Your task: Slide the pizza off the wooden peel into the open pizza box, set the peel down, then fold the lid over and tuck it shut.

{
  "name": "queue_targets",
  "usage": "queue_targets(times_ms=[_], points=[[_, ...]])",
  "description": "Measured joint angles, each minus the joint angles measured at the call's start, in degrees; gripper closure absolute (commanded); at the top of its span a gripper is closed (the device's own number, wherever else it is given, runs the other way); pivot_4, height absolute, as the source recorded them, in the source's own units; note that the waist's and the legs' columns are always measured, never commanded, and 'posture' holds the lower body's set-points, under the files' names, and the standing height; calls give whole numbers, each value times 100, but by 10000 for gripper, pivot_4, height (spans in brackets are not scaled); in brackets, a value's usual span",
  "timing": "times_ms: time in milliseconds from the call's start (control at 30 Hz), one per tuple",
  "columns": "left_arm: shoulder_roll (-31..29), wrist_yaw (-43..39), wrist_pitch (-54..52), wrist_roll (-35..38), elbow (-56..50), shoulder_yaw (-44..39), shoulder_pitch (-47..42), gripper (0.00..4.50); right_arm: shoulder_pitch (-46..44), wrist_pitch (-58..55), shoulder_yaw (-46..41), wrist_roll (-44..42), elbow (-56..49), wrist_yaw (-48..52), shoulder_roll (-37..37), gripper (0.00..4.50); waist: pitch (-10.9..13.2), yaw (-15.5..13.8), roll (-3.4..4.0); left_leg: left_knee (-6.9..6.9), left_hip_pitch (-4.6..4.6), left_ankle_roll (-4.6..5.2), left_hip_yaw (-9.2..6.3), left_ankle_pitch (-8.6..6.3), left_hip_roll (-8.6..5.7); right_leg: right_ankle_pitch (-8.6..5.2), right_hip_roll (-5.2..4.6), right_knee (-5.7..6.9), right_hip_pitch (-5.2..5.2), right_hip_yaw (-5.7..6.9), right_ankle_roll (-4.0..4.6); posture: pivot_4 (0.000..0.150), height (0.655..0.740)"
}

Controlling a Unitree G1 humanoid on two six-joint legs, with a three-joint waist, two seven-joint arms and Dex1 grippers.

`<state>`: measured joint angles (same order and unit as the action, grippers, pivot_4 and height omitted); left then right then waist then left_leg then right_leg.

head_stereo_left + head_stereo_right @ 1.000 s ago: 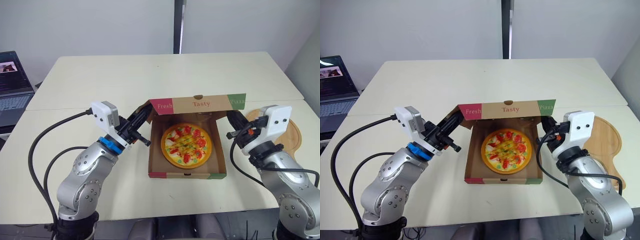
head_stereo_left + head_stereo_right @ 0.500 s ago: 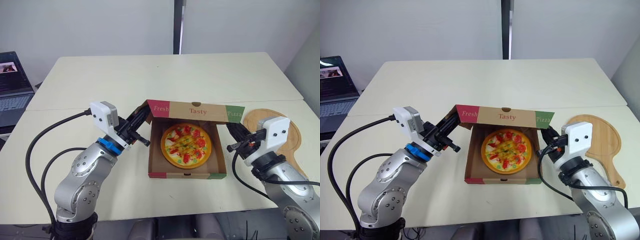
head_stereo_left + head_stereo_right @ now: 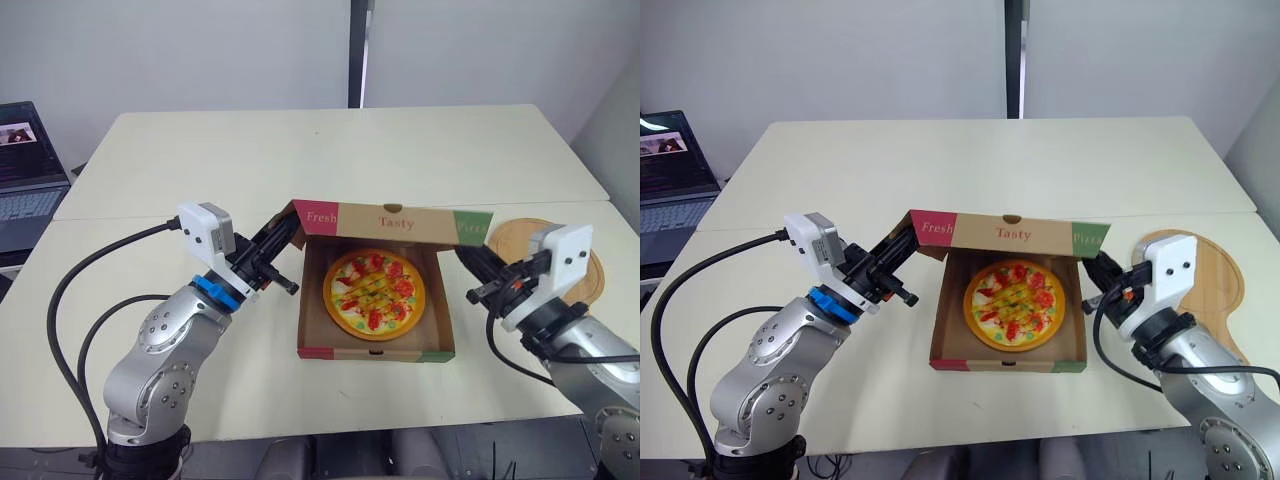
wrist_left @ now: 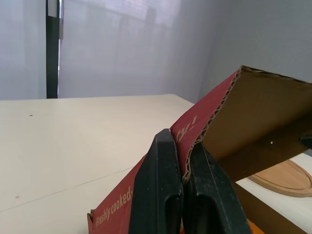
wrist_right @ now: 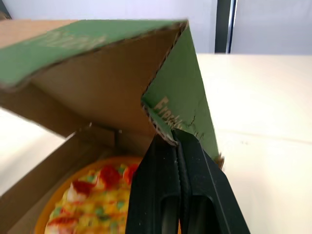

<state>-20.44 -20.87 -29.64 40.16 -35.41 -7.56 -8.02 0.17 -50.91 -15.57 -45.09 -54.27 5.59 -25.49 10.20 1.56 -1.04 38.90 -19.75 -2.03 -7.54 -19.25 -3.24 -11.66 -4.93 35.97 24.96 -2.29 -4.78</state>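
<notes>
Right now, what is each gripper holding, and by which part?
Both hold the pizza box lid: the left gripper pinches its red side flap, the right gripper its green side flap.

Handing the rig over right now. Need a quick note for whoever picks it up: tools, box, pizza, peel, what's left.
Tools: left tool shut on the red side flap of the brown cardboard lid; right tool shut on the green side flap.
Round topped pizza lies in the brown cardboard pizza box; lid half raised, leaning forward over it.
Round wooden peel lies on the cream table, on the robot's right of the box.
Done: pizza in, peel down.
Left: lower lid, tuck shut.
</notes>
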Motion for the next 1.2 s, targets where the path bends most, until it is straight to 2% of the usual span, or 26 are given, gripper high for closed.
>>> queue_targets(times_ms=[267,467,600,767,900,1000,1200], points=[[-63,-108,20,16,-5,-22,94,44868,300,388,344,409,-82,12,-141,45000,-2,-1,-1,0,2,-1,-1,0,2,0,1,0,-3,1,-1,1500,7400],[-69,-111,13,12,-14,45,75,45000,544,467,209,202,-10,232,-177,24157,-1,-15,-2,0,1,0,-3,0,1,0,1,-1,-5,1,-1,1500,7400],[-69,-101,-1,4,-33,109,46,45000,806,438,-307,-166,261,554,-477,10611,-1,-44,-2,0,-1,1,-3,0,-2,0,0,-3,-5,1,-1,1500,7400],[-70,-93,-5,-17,-39,165,18,45000,1410,371,-1267,-624,737,1333,-1255,10611,0,-137,-3,0,1,4,1,-2,-1,0,1,-7,-13,1,-1,1500,7400],[-74,-105,-5,-30,-30,173,13,45000,931,377,-1982,-905,1378,1547,-1810,10611,2,-136,-5,1,12,6,8,-1,0,-1,1,-9,-29,-2,-2,1500,7400],[-85,-131,10,-48,-5,167,15,45000,289,352,-1986,-1025,1755,1563,-2062,16589,4,-134,-6,1,25,6,6,-1,1,-2,1,-15,-45,1,-2,1500,7400],[-123,-323,131,-116,37,157,69,45000,-987,271,-1225,-1013,2208,1727,-2416,37918,4,-144,-6,-2,36,9,-3,-3,4,-2,1,-38,-68,11,-2,1500,7400]])
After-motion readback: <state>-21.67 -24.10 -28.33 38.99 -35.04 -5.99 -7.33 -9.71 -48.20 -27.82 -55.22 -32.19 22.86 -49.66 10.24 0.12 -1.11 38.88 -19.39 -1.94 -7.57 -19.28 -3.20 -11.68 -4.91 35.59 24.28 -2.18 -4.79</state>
